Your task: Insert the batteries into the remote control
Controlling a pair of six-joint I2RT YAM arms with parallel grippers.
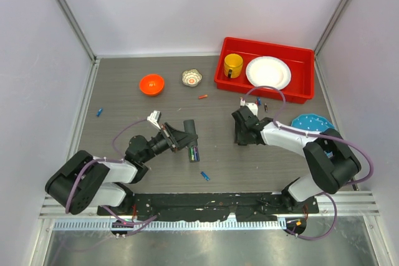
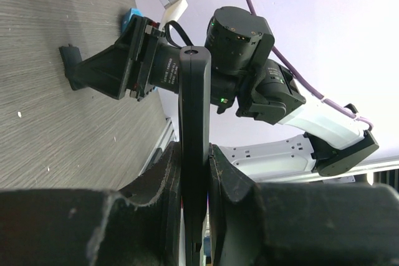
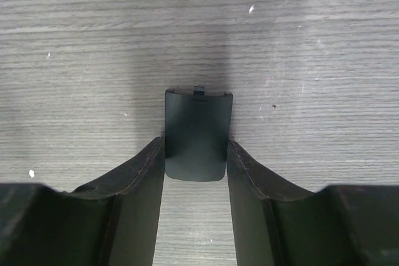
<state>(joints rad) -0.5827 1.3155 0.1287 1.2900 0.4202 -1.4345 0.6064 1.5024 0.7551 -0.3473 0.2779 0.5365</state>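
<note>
Battery point(image 1: 204, 175), blue, is seen loose on the bench point(image 1: 124, 104) nearest the bases. At its 11 o'clock the remote control point(image 2: 194, 104) is pinched edge-on by the left pincer point(image 2: 194, 157). At 2 o'clock the right pincer point(image 3: 195, 160) is set astride a flat black cover point(image 3: 196, 129); whether it is gripped cannot be told.

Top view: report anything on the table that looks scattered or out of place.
Loose batteries lie scattered: a blue battery far left, an orange battery beside the patterned bowl, and a second blue battery at front centre. A black cover plate lies flat, detached, between the right gripper fingers.
</note>
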